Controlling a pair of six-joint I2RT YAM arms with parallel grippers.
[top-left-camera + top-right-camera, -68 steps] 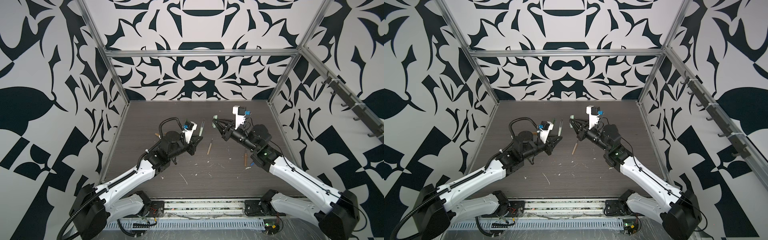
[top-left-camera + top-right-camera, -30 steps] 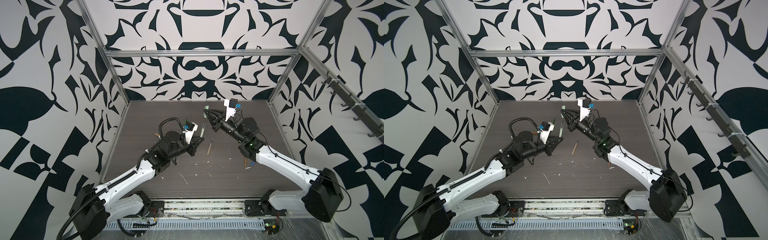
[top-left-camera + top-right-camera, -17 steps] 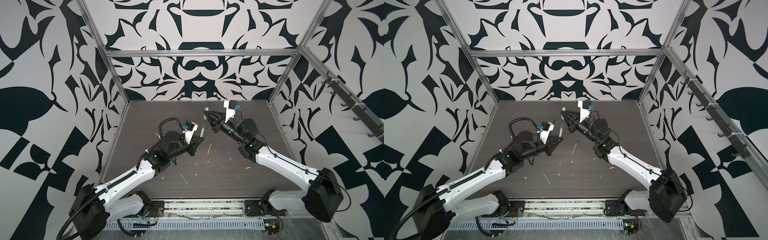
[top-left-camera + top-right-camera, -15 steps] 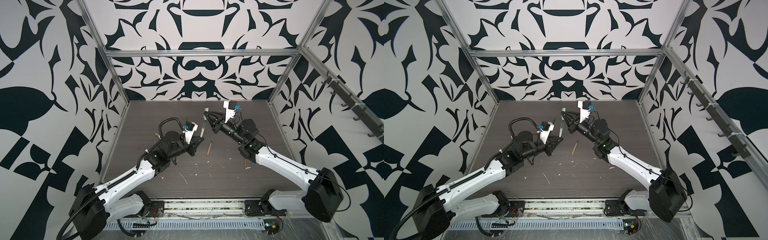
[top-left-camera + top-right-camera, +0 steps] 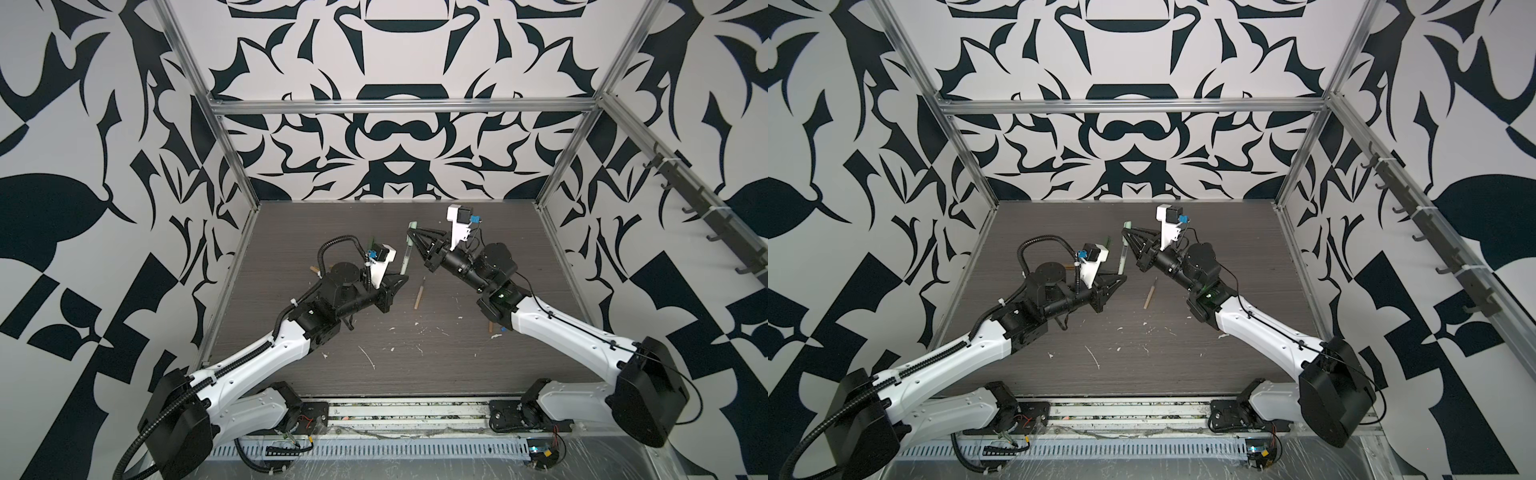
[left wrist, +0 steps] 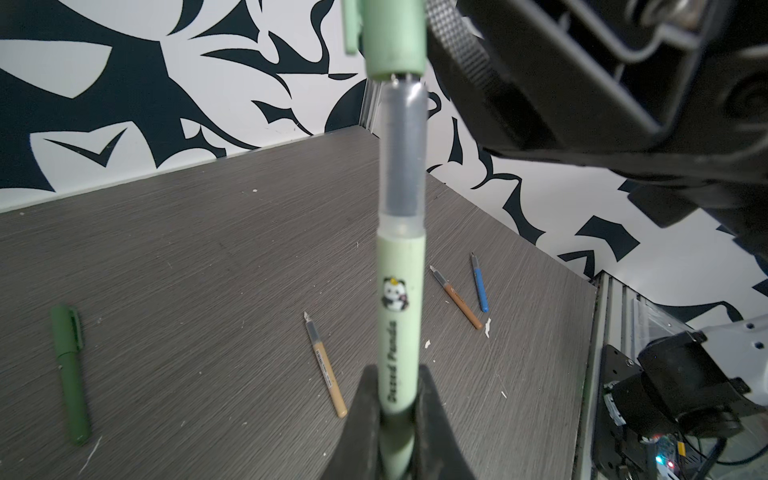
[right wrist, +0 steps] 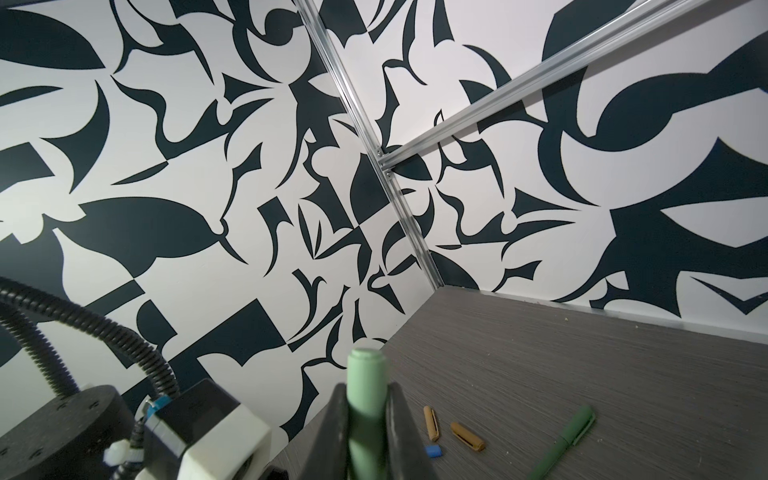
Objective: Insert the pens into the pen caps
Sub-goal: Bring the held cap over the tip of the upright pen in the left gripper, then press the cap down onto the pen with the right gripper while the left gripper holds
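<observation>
Two grips going | left gripper (image 5: 400,279) clamped on pale green pen (image 5: 404,261), tip pointing up, centre of frame in both top views | right gripper (image 5: 415,232) pinching matching cap (image 5: 410,227) just above it, cap mouth right at the pen's grey front end | tan pen (image 5: 419,293) lies on table (image 5: 332,232) lower right of them

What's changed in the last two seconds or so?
The right tool, shut on the pale green cap, swung toward the left tool and brought the cap onto the tip of the pale green pen; its grey grip section is exposed. The left tool stayed put, shut on that pen. The tan pen on the table has not moved.
</observation>
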